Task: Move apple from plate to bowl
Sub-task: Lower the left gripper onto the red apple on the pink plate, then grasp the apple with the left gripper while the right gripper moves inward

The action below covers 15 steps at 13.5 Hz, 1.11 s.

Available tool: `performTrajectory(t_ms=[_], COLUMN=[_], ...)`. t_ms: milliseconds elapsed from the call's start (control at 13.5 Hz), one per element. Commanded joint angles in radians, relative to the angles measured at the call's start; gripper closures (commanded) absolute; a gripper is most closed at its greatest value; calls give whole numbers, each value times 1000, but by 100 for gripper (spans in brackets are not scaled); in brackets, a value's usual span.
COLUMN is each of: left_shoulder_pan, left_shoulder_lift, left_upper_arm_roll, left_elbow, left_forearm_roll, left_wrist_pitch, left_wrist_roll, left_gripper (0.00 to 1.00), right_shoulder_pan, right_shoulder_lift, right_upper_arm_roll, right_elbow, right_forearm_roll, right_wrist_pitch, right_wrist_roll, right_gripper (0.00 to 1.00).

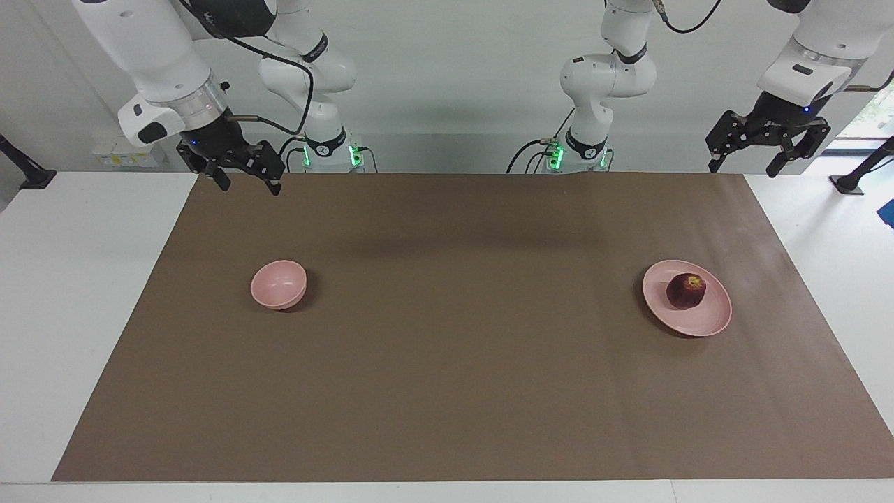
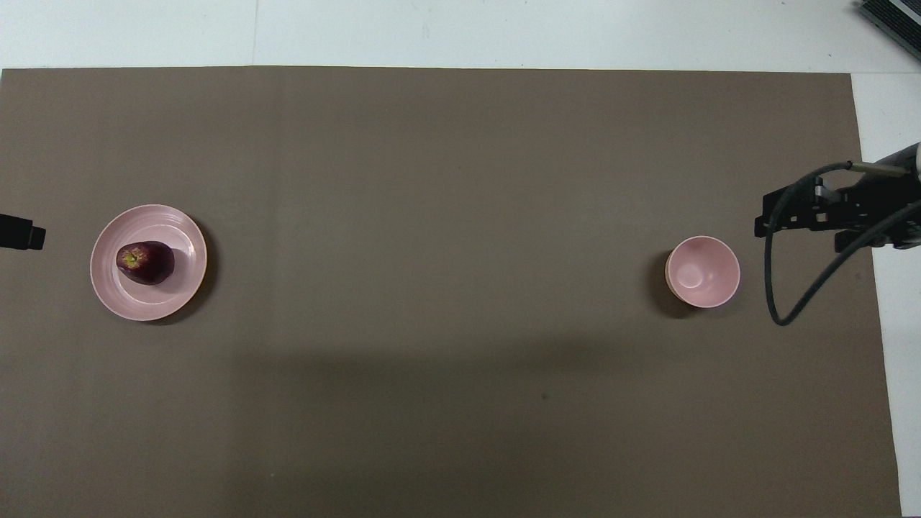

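The dark red apple (image 1: 686, 290) lies on the pale pink plate (image 1: 705, 318) toward the left arm's end of the table; both also show in the overhead view, apple (image 2: 146, 262) and plate (image 2: 155, 302). The small pink bowl (image 1: 279, 283) stands empty toward the right arm's end, and shows in the overhead view (image 2: 703, 272). My left gripper (image 1: 744, 170) hangs open and empty, raised over the mat's edge at the left arm's end, well apart from the plate. My right gripper (image 1: 249, 185) hangs open and empty, raised over the mat's edge at the right arm's end, apart from the bowl.
A brown mat (image 1: 447, 363) covers most of the white table (image 1: 77, 293). A black cable (image 2: 784, 288) loops down from the right gripper's wrist. Black stands (image 1: 24, 171) sit at the table's ends.
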Motion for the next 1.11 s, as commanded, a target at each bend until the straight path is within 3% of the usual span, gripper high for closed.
performTrajectory(t_ms=[0,296,519,815,963,1037], left_shoulder_pan=[6,14,49,77,84,86], left_shoulder_lift=[-29,-31,-11,81,89,106], left_upper_arm_roll=[1,1,1,1,1,1], left_elbow=[-133,-351,-451,-569,-658,-663], left_forearm_roll=[2,2,2,2,2,2], left_wrist_pitch=[113,345,488,728,905,922], left_wrist_roll=[38,50,95,96,101,101], left_gripper=[0,0,0,0,0,0], right_shoulder_pan=[24,21,16,25,25,25], right_shoulder_lift=[-43,-35,-32,-29,-5,-2], right_upper_arm_roll=[8,9,8,9,9,9], right_elbow=[-111,-164,-209,-322,-377,-410], right_forearm_roll=[36,103,170,296,383,417], right_wrist_pitch=[84,143,176,282,308,337], right_wrist_roll=[-84,-109,-100,-118,-242,-302], right_gripper=[0,0,0,0,0,0])
